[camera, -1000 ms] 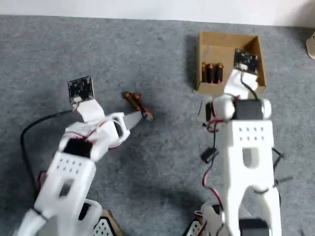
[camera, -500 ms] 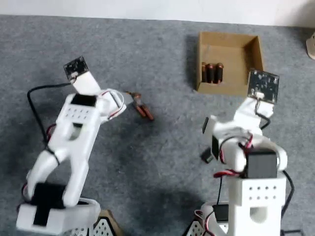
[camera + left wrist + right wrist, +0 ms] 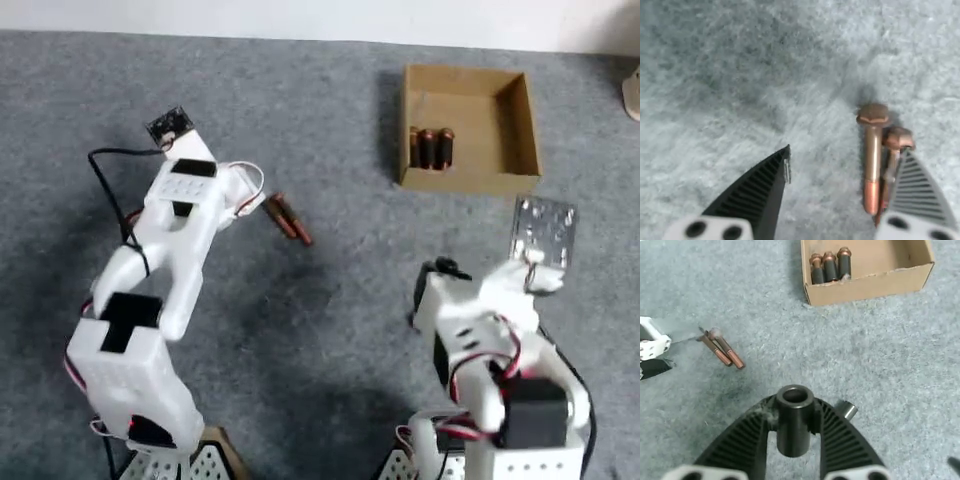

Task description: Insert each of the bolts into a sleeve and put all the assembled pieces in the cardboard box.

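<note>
**Three boxed, two to go**

Three assembled copper-and-black pieces (image 3: 428, 148) are lying in the brown cardboard box (image 3: 465, 181). Two bare copper bolts (image 3: 287, 217) are lying on the grey carpet (image 3: 340, 110) inside the wide-open, empty left tool (image 3: 847, 155), one perhaps touching it. The right tool (image 3: 793, 407) is clamping a black cylindrical sleeve (image 3: 793, 432)

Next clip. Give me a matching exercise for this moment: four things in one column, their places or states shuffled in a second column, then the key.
Things:
1. two loose copper-coloured bolts
2. black cylindrical sleeve
3. three assembled bolt-and-sleeve pieces
4. left gripper

Places or states:
A. side by side inside the brown cardboard box
B. clamped by the right gripper
C. fingers open, close to the loose bolts
D. lying on the grey carpet, outside the box

Pairs: 1-D, 2-B, 3-A, 4-C.
</note>
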### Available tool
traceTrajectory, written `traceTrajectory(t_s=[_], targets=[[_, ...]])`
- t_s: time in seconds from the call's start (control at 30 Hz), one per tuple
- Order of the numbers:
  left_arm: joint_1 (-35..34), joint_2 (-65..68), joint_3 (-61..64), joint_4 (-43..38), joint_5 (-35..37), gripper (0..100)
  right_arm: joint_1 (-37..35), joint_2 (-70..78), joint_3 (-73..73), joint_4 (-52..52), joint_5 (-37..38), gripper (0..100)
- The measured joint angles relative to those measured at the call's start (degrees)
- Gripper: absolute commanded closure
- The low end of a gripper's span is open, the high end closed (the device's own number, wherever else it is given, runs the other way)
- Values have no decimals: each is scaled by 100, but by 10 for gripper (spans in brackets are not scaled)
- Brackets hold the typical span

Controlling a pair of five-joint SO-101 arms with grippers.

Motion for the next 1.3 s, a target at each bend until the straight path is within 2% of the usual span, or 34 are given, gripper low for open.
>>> traceTrajectory(t_s=[0.07,0.43,0.8,1.13,1.3], targets=[[0,158,-229,123,35,826,0,-211,88,0,9,994],[35,1046,-1125,299,290,822,0,-1055,738,0,220,994],[730,1081,-1415,325,299,822,0,-1090,791,0,308,994],[721,1081,-2655,1802,299,821,0,-1090,791,0,308,994],[835,1081,-2910,2066,299,821,0,-1090,791,0,308,994]])
